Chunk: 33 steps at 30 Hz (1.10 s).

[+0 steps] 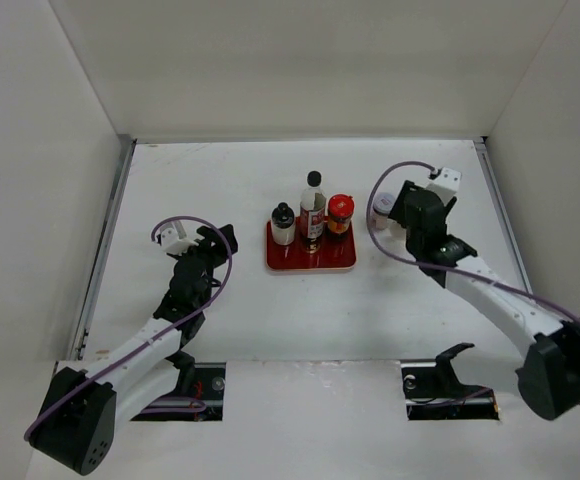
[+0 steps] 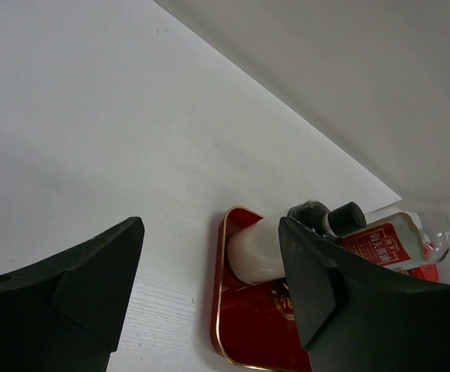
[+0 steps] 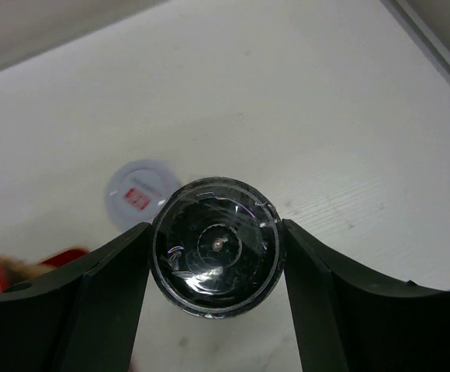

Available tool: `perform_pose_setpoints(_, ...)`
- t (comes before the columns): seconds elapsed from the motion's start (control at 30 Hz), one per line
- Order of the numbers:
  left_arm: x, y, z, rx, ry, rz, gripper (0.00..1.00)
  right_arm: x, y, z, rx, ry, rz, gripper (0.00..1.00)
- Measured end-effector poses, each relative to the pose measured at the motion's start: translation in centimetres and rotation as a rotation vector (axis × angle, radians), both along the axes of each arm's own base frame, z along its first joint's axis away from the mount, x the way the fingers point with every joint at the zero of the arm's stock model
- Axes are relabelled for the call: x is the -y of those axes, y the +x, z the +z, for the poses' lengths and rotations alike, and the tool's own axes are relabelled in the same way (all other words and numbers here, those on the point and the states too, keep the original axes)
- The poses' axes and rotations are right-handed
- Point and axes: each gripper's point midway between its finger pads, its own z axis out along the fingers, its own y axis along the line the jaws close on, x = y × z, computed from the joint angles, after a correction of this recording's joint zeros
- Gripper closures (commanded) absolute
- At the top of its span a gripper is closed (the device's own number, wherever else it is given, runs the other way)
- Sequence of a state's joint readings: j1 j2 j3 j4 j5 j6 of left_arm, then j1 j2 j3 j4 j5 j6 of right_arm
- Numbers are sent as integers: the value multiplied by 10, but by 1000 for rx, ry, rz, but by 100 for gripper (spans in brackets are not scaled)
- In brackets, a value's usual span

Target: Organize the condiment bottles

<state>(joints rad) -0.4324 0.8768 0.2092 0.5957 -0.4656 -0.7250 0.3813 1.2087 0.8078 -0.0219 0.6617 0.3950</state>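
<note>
Right claw [image 3: 216, 229]: clenched on the grey-lidded shaker [image 3: 216, 252], one finger pressed to each side of its round top; lifted or standing on the desk, cannot tell
Left claw [image 2: 209, 240]: released, nothing between the fingers; hovering left of the tray, pointed towards it
Tray [image 1: 310, 266]: red with a gold edge, mid-desk, between the two arms
Already on tray: short white bottle with black cap [image 1: 283, 224] at the left, tall black-capped bottle [image 1: 313, 205] in the middle, red-lidded jar [image 1: 340, 213] at the right; all upright, close together in a row along the far side
Not yet on tray: grey-lidded shaker, in the right claw's grip to the right of the tray; white-lidded jar [image 3: 142, 191], upright on the bare desk [image 1: 220, 190] just beside the shaker, on the side towards the tray
Progress: three of five placed, judging by the layout; somewhat past halfway
Step in hand: probably the pick-up of the shaker for a carry to the tray
Free room: near half of the tray bare, seemingly enough for two more
Left to do: shaker onto the tray, then the white-lidded jar
Risk: white-lidded jar close to the carry path, easy to knock; red-lidded jar at the tray's right end also exposed to a careless approach
</note>
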Motion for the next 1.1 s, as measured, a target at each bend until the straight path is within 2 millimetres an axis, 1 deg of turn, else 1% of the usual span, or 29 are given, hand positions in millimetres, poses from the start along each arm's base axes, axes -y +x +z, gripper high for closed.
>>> perform_pose_setpoints(0.07,0,0,0,0,0,0,31,-31,-14,21,56,11,81,47)
perform_pose_setpoints(0.1,0,0,0,0,-1,0,31,-46,-20,28,76,18,123,47)
perform_pose_setpoints(0.13,0,0,0,0,-1,0,31,-63,-27,33,89,26,173,48)
perform_pose_setpoints(0.2,0,0,0,0,-1,1,31,-92,-39,37,96,37,259,48)
perform_pose_setpoints(0.3,-2,0,0,0,-1,5,31,-127,-54,29,70,32,365,48)
perform_pose_setpoints(0.37,-1,0,0,0,-1,5,31,-151,-59,21,52,29,429,49)
perform_pose_setpoints(0.53,-2,1,0,0,-1,6,31,-217,-55,3,25,47,574,48)
perform_pose_setpoints(0.6,-2,1,0,0,-1,6,31,-238,-51,-2,23,57,610,48)
perform_pose_setpoints(0.73,-2,1,0,-1,-1,7,31,-267,-42,-10,37,73,645,47)
perform_pose_setpoints(0.8,-2,1,0,0,-1,7,31,-274,-37,-16,38,70,649,47)
perform_pose_setpoints(0.9,-2,1,0,0,-1,7,31,-279,-34,-33,17,48,651,44)
perform_pose_setpoints(0.97,-2,1,0,0,-1,7,31,-280,-33,-44,1,33,650,37)
perform_pose_setpoints(1.1,-3,1,0,0,-1,8,31,-283,-29,-42,18,35,651,15)
